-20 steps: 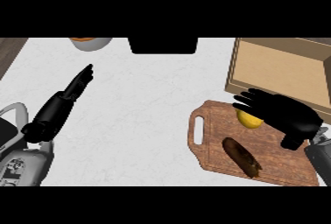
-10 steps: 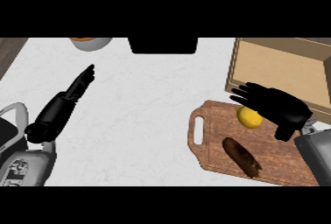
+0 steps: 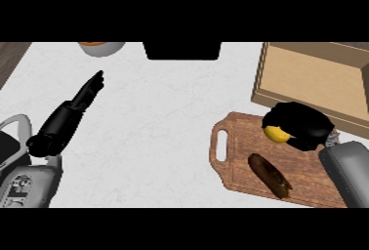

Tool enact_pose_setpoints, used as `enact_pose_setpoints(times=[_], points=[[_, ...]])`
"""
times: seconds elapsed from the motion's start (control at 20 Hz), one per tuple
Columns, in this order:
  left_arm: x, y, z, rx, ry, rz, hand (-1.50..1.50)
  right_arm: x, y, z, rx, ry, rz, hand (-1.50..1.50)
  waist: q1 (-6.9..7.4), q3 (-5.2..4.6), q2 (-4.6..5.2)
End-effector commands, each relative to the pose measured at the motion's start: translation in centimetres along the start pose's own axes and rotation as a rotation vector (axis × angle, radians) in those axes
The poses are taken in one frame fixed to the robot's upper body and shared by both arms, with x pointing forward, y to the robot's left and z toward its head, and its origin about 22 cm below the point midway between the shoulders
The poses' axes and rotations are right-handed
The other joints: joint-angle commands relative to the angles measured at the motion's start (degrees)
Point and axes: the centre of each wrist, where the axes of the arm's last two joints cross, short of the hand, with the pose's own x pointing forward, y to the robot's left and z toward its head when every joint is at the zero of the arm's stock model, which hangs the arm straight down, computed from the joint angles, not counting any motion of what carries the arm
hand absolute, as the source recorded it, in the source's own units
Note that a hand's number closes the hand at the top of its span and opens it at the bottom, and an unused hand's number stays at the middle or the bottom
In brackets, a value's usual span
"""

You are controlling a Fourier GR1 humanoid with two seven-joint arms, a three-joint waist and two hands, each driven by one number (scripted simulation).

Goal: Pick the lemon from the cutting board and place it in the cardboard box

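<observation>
The yellow lemon (image 3: 275, 134) sits at the upper part of the wooden cutting board (image 3: 238, 166), with my right hand (image 3: 301, 125) curled over it and hiding only its upper part. The lemon's lower part shows under the fingers. The open cardboard box (image 3: 317, 80) stands just beyond the board at the upper right, its near wall close behind the hand. My left hand (image 3: 88, 93) rests open at the left of the counter, fingers straight and pointing away.
A dark brown elongated item (image 3: 269, 174) lies on the board's lower half. An orange-and-white bowl (image 3: 101, 47) and a black object (image 3: 181, 50) sit at the counter's far edge. White counter lies between the two hands.
My right hand has closed from spread fingers into a curl around the lemon and shifted slightly left over it. The left hand has stayed where it was.
</observation>
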Motion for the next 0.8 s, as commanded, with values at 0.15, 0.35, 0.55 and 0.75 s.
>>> enact_pose_setpoints(times=[0.15, 0.35, 0.55, 0.75], points=[[0.5, -1.8, 0.4, -0.004, 0.002, -0.001, 0.00, 0.3, 1.2, -1.2, -0.139, -0.090, 0.057, 1.50, -0.08, 0.00, -0.05], [-0.5, -1.0, 0.7, 0.003, -0.012, -0.001, 0.00, 0.6, 0.5, -1.8, -0.219, -0.119, 0.077, 1.50, -0.10, -0.01, -0.05], [-0.5, 0.9, 1.0, -0.004, -0.002, -0.002, 0.00, 5.3, 1.9, -4.2, -0.150, -0.193, -0.142, 1.50, -0.32, -0.04, -0.17], [0.3, -0.8, 1.2, -0.008, 0.006, 0.002, 0.00, 8.7, -1.1, -7.5, -0.185, -0.244, -0.262, 1.50, 0.08, -0.03, -0.29]])
